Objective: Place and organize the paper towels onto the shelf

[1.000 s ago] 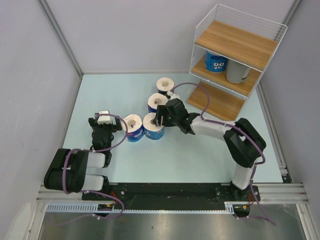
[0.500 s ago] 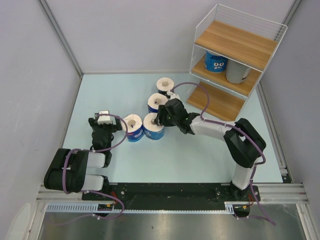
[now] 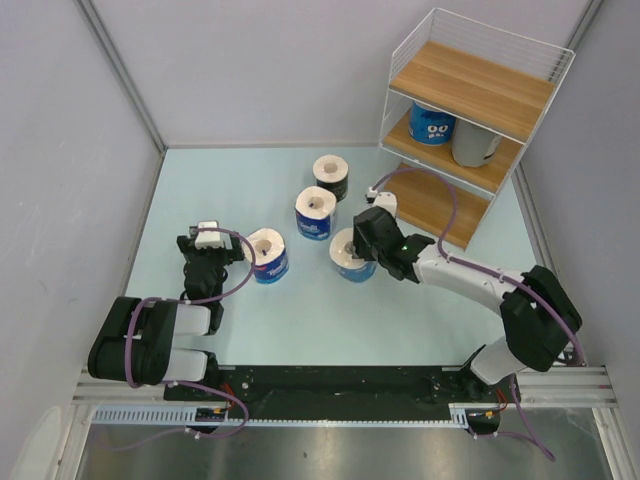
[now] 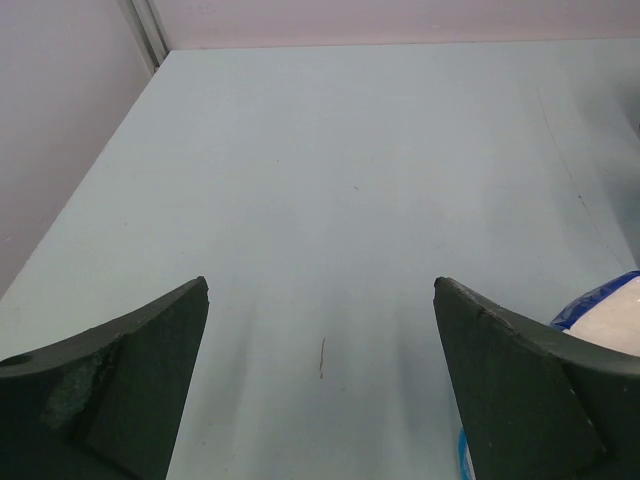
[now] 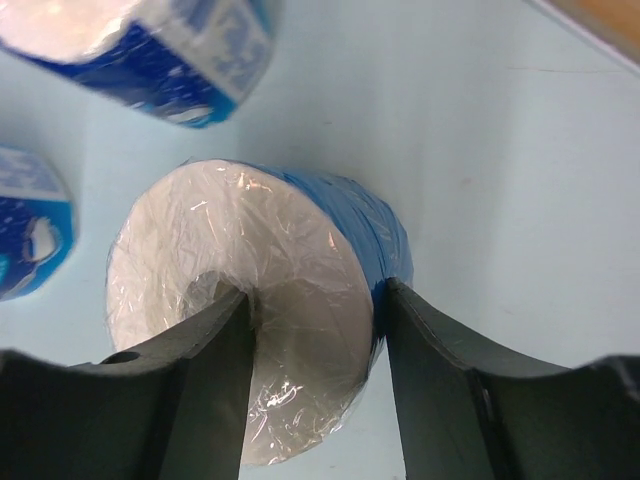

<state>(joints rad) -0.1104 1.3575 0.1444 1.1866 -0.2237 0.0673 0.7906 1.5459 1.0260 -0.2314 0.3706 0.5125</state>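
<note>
Short of the wire-framed wooden stepped shelf (image 3: 432,208), my right gripper (image 5: 315,300), clamped on a blue-wrapped white paper roll (image 5: 290,240), has pulled it clear of the other rolls (image 3: 316,211), ready for shelving, while my left gripper (image 4: 320,290) gapes empty.

Shelf (image 3: 470,85) at far right corner of surface (image 3: 300,310). On middle tier, side by side: left roll (image 3: 432,125), right grey mug (image 3: 473,146). Left of shelf: far roll (image 3: 330,175) nearest it; middle roll (image 3: 316,212) further left; held roll (image 3: 350,256) between right tool (image 5: 315,292) fingers, before bottom tier; leftmost roll (image 3: 268,255) farthest from shelf, beside left tool (image 4: 320,300).
</note>
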